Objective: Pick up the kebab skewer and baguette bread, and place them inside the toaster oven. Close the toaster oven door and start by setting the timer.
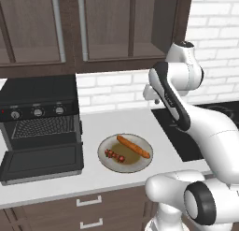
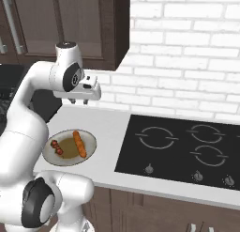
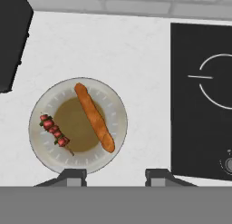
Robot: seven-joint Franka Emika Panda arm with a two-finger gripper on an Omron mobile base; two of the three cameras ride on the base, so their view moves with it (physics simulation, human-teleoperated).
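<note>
Grey plate [image 3: 115, 109] with baguette bread [image 3: 94, 117], kebab skewer [image 3: 55, 133]

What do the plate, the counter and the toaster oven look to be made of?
Plate: likely glazed ceramic, pale rim, brownish centre. Counter: smooth matte white, maybe stone or laminate. Toaster oven: black, probably painted metal, with wire rack and glass-windowed door.
</note>
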